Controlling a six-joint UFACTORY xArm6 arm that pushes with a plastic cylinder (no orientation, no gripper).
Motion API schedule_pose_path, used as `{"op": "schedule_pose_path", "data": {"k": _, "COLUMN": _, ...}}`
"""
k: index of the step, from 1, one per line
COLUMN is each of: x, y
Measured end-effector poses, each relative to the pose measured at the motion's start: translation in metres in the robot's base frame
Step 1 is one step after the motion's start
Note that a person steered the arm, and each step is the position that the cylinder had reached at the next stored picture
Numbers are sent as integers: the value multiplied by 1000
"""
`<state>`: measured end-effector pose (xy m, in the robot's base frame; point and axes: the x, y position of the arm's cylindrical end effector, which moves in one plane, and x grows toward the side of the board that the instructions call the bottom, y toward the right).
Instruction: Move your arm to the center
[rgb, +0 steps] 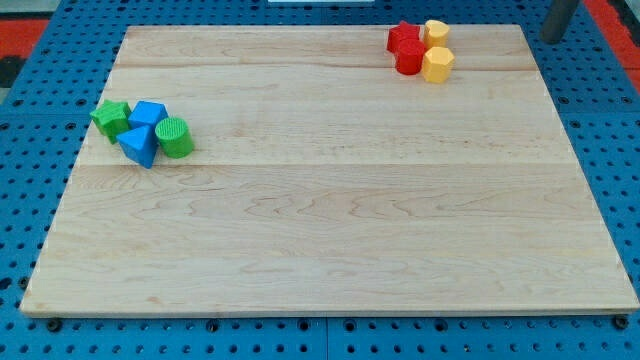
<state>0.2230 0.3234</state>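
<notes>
My tip (552, 38) sits off the board (320, 250) at top right, no gripper fitted; a careless inward sweep could clip the yellow hexagonal block (438, 64) and red blocks (406, 47).

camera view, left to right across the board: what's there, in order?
green star block → blue blocks, cube and triangular one (overlapping in x) → green cylinder block → red blocks → yellow blocks → dark rod, my tip, beyond the wooden board.

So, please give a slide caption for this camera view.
Rod tip off wooden board, top right; green-blue cluster left, red-yellow cluster top.
</notes>
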Motion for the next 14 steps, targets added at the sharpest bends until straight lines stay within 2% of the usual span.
{"op": "schedule_pose_path", "data": {"k": 1, "x": -8, "y": -2}}
{"op": "schedule_pose_path", "data": {"k": 2, "x": -31, "y": -38}}
{"op": "schedule_pose_path", "data": {"k": 4, "x": -18, "y": -117}}
{"op": "schedule_pose_path", "data": {"k": 6, "x": 63, "y": -109}}
{"op": "schedule_pose_path", "data": {"k": 7, "x": 119, "y": -121}}
{"op": "schedule_pose_path", "data": {"k": 8, "x": 190, "y": -199}}
{"op": "schedule_pose_path", "data": {"k": 10, "x": 265, "y": -459}}
{"op": "schedule_pose_path", "data": {"k": 11, "x": 282, "y": -544}}
{"op": "schedule_pose_path", "data": {"k": 12, "x": 281, "y": -515}}
{"op": "schedule_pose_path", "data": {"k": 13, "x": 267, "y": -427}}
{"op": "schedule_pose_path", "data": {"k": 14, "x": 239, "y": -307}}
